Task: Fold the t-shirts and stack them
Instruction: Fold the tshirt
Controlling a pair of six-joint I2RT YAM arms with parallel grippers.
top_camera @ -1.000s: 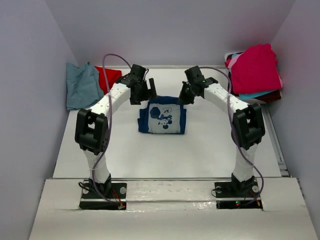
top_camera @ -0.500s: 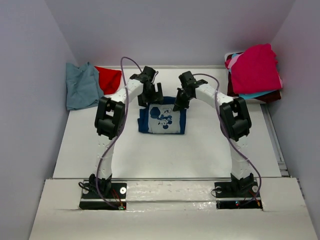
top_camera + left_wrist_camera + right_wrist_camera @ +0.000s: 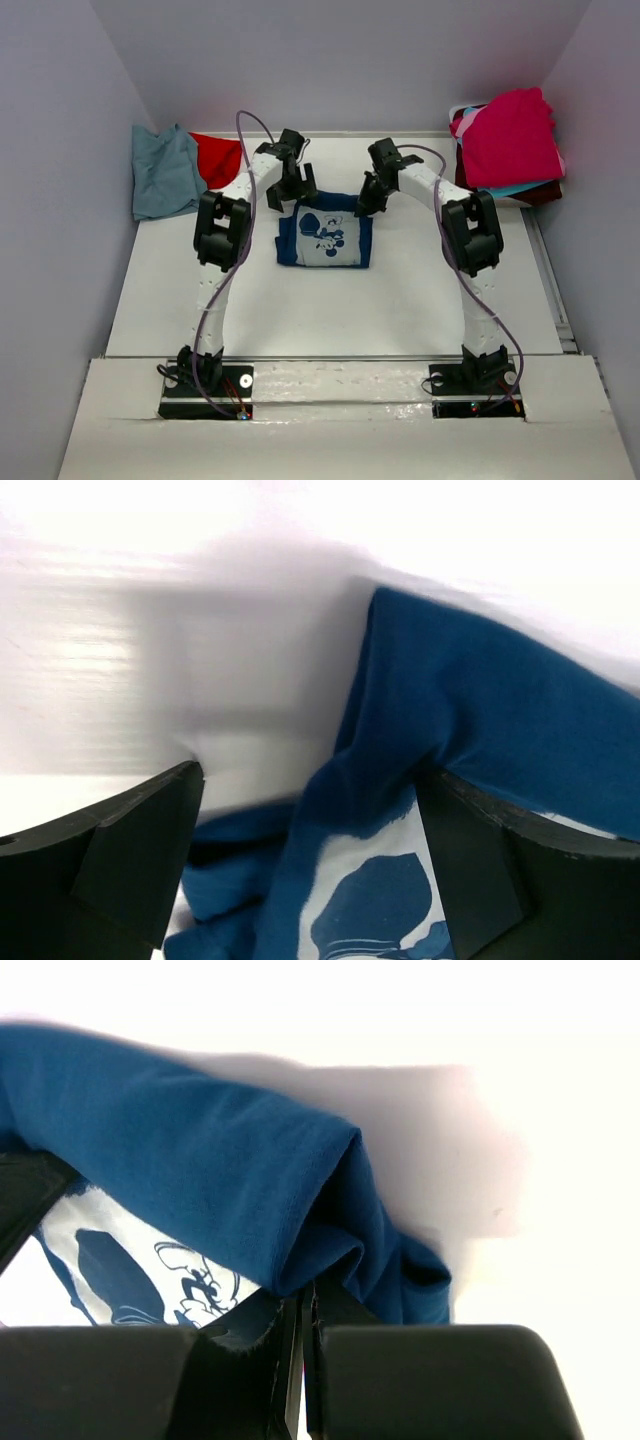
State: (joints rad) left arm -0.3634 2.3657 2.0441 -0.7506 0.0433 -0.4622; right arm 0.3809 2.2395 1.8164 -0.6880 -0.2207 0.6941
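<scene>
Top external view: the navy tee (image 3: 325,240), white mouse print up, lies in the middle of the table (image 3: 300,310), roughly folded into a square. The left gripper (image 3: 300,192) is low at its far-left corner and the right gripper (image 3: 367,196) at its far-right corner. At the far left edge sit a blue-grey tee (image 3: 165,175) and a red tee (image 3: 218,155), well apart from it. A magenta tee (image 3: 510,135) tops the heap at far right.

Left wrist view: jaws spread wide. The left fingers (image 3: 130,870) straddle the rumpled blue corner, with cloth between them but nothing clamped.

Right wrist view: the right fingers (image 3: 430,1380) are pressed together, with a rolled blue fold just past the tips. Cannot tell if a thin layer is nipped.

Step in hand, as a guess: take both far corners for the next fold or a carry to the stack.

To do it well:
- Sink the left jaws until every layer of the corner sits between the pads, then close.
- Check the right side really holds cloth; if not, reopen and go deeper.
- Lift both corners level and together so the square doesn't skew or unroll.
- Risk: catching only the top layer, which drags the fold open.
</scene>
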